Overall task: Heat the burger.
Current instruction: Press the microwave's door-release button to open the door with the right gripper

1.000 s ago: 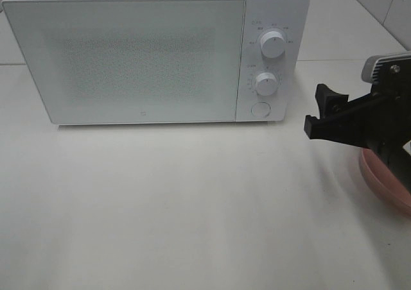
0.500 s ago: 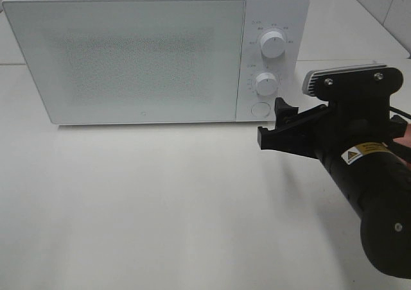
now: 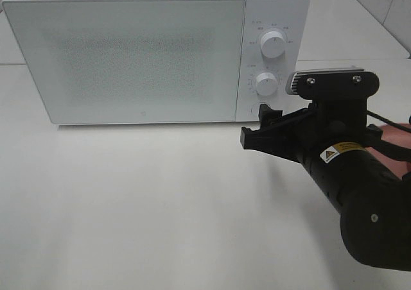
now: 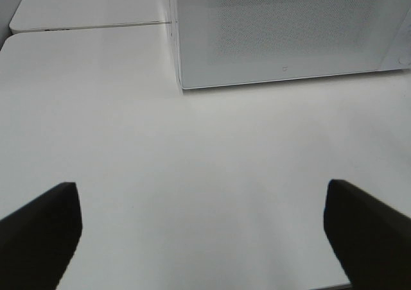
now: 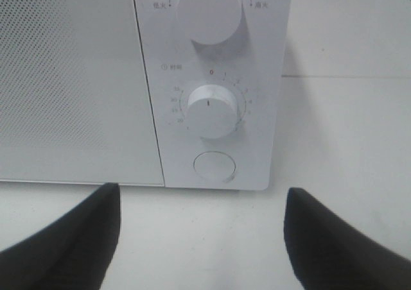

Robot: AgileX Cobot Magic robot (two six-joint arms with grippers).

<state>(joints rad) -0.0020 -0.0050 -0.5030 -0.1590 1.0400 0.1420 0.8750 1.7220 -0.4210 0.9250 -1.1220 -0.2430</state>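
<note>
The burger is out of view in every frame. The white microwave [image 3: 128, 59] stands at the back of the table with its door shut. My right gripper [image 3: 255, 126] is open and empty, just in front of the lower end of the control panel. In the right wrist view its fingers [image 5: 64, 238] flank the round door button [image 5: 214, 166], which sits below the timer knob [image 5: 212, 110] and the power knob [image 5: 209, 4]. My left gripper [image 4: 202, 238] is open and empty, over the bare table, well back from the microwave [image 4: 282, 33]; it does not show in the exterior view.
A sliver of pink [image 3: 397, 133], probably the plate, shows behind my right arm at the right edge. The white table [image 3: 128, 200] stretches in front of the microwave. A tiled wall runs at the far right.
My right arm has swung left from the right edge to the microwave's control panel and now covers most of the pink plate. The microwave has not changed.
</note>
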